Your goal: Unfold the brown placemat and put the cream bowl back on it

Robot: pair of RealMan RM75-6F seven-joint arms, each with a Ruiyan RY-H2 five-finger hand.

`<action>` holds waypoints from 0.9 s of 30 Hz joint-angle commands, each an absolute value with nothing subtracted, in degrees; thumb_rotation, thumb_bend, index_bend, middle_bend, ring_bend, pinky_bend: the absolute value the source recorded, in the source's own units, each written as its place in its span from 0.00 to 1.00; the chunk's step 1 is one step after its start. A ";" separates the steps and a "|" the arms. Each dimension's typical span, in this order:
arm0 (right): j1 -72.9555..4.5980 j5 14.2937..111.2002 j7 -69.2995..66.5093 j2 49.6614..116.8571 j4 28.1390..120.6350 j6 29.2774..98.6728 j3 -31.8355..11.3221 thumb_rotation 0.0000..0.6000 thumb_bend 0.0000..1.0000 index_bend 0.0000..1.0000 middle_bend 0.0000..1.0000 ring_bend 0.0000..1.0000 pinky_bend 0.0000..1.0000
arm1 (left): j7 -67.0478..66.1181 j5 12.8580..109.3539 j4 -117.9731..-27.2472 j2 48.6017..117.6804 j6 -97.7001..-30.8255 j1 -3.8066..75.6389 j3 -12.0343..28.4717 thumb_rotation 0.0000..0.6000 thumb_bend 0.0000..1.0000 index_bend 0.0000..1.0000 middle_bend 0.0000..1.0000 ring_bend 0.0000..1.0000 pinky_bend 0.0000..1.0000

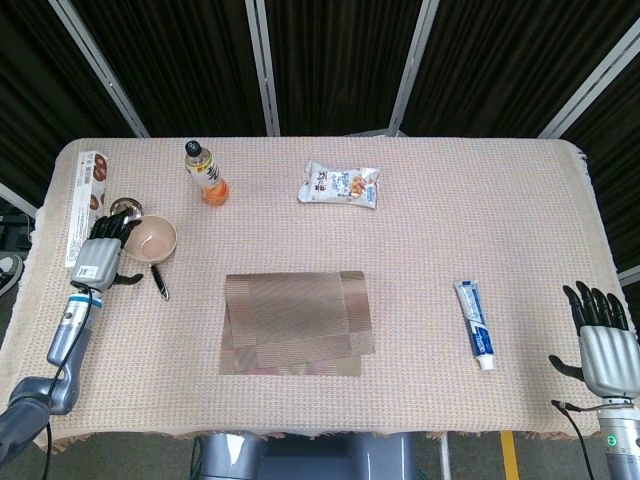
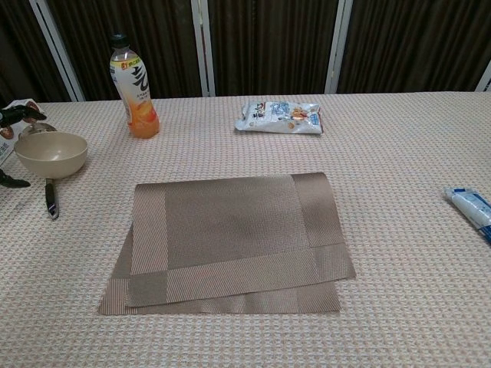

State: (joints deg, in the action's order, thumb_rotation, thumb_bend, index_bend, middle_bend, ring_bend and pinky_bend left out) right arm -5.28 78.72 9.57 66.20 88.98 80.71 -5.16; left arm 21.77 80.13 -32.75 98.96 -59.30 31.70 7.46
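Placemat point(image 1: 297, 322) lies folded at table center. Bowl point(image 1: 153, 238) sits on the cloth well to its left, beside bottle point(image 1: 206, 173). Left hand point(image 1: 100, 260) touches bowl rim; not gripping. Right hand point(image 1: 602, 340) far right of mat, fingers spread, empty.

The head view looks steeply down from high above the near table edge, taking in the whole tablecloth point(image 1: 450, 210). The chest view sits low and close, facing level across it toward the dark curtains point(image 2: 268, 42). Both share the folded brown placemat point(image 1: 297, 322), drink bottle point(image 2: 133, 86) and snack packet point(image 2: 278, 117).
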 commanded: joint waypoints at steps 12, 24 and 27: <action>-5.27 78.86 8.90 65.88 88.98 80.85 -5.22 1.00 0.00 0.00 0.00 0.00 0.00 | 22.14 98.14 -54.86 89.65 -80.05 31.18 -1.17 1.00 0.00 0.20 0.00 0.00 0.00; -5.04 78.37 8.11 65.53 88.54 80.83 -5.30 1.00 0.00 0.00 0.00 0.00 0.00 | 16.36 105.34 -60.07 92.85 -76.79 32.81 -7.90 1.00 0.04 0.35 0.00 0.00 0.00; -5.01 78.25 7.94 65.50 88.42 80.75 -5.30 1.00 0.00 0.00 0.00 0.00 0.00 | 15.52 106.17 -59.91 93.41 -76.58 32.69 -8.88 1.00 0.06 0.36 0.00 0.00 0.00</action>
State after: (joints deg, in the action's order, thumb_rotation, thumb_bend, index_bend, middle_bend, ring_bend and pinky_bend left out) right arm -5.01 78.26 7.94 65.50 88.42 80.76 -5.31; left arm 15.77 105.96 -59.94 93.18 -76.72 32.74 -8.64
